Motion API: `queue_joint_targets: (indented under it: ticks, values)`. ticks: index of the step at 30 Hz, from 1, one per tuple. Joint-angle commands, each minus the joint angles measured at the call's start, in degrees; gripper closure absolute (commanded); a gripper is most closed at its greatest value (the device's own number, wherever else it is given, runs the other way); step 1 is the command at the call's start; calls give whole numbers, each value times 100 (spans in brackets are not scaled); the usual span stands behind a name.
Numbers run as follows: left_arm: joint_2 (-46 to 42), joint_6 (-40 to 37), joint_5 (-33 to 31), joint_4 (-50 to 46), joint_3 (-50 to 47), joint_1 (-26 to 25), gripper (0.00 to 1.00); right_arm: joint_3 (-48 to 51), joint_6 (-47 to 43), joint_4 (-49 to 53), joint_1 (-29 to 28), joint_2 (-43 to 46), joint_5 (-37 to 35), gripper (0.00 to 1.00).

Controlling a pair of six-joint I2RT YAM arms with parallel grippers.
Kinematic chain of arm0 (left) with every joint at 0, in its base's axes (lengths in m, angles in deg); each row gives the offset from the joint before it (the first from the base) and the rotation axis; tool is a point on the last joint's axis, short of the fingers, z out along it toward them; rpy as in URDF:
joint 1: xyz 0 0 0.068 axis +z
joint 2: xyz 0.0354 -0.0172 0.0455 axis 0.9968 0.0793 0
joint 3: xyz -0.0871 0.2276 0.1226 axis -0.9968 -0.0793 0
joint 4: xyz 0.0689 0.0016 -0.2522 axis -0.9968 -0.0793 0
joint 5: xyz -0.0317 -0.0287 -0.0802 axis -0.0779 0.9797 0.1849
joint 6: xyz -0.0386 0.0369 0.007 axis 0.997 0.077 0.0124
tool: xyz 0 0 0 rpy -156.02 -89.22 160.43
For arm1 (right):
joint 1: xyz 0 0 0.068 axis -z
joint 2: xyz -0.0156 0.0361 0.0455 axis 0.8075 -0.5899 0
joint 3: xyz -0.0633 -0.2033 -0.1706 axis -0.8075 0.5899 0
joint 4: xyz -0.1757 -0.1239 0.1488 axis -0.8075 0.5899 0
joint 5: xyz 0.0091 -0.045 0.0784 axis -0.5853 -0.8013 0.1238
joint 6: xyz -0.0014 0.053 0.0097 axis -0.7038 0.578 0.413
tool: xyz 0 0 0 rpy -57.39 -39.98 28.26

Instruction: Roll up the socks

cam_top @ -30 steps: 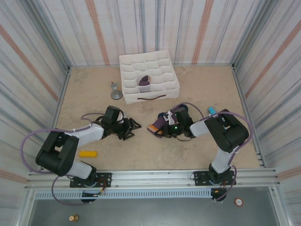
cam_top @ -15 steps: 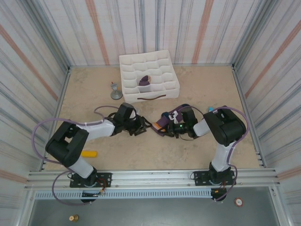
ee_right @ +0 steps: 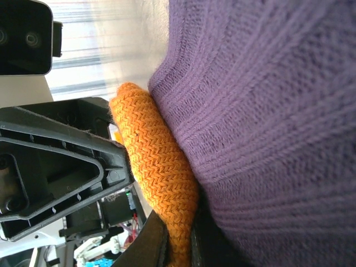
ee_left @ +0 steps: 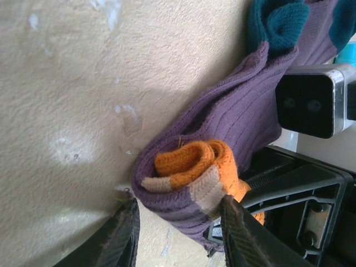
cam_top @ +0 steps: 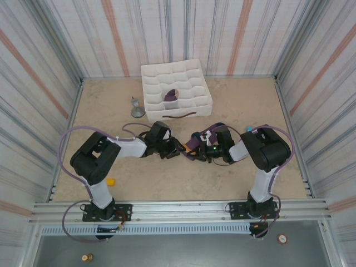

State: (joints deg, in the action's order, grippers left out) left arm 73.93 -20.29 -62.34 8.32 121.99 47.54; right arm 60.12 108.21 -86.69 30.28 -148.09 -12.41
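Observation:
The socks lie mid-table between my two grippers, as a purple roll with the orange and tan cuff curled inside it and a teal toe farther off. My left gripper is open, with a jaw on each side of the roll's end. One finger touches the cuff side. The other stands right at the purple edge. My right gripper is shut on the orange cuff, and the purple sock body bulges beside it.
A white divided organizer stands at the back and holds a rolled purple bundle. A grey stand is to its left. A yellow block lies by the left arm and a teal cylinder behind the right arm. Striped walls enclose the table.
My left arm has swung right across the table up to the socks, and its jaws have narrowed around the roll. The right gripper has kept its hold and shifted slightly.

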Motion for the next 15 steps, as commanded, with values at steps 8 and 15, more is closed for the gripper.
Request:
queue_joint_targets:
  ticks: [8,15]
  values:
    - [445,68,-377,-158,119,-32,65,590,380,1268,192,-845,-808,100]
    - [588,52,-527,-403,354,-23,82,596,371,1277,191,-792,-821,100]
